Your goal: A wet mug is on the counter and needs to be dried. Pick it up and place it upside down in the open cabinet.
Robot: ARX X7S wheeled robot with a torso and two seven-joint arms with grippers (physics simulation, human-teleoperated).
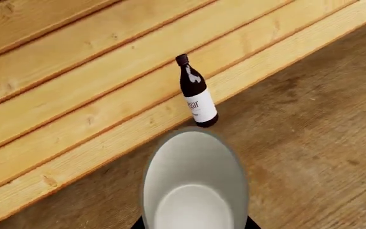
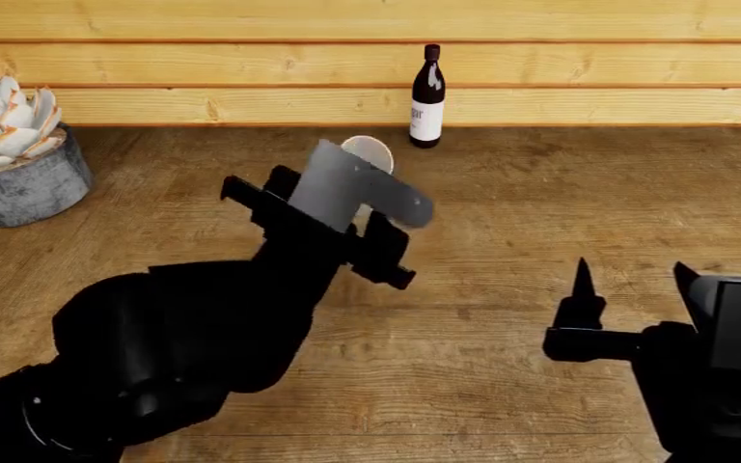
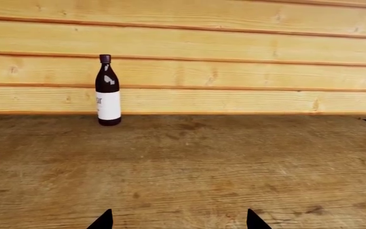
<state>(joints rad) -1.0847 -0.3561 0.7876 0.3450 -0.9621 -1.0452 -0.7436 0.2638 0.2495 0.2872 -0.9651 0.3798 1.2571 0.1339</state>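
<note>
The left gripper [image 2: 368,198] held the mug [image 1: 194,183] lifted above the counter [image 2: 525,222], its open mouth pointing back toward the wrist camera. The right gripper [image 3: 177,220] waited spread and empty (farther away). No cabinet was visible.

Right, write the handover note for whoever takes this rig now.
Left gripper: appears shut on the mug, mouth facing the wrist camera, held out toward the wine bottle by the plank wall.
Right gripper: open, empty, low over the counter.
Done: mug seems picked up.
Left: find the open cabinet, not in any view; invert the mug and place it inside.
</note>
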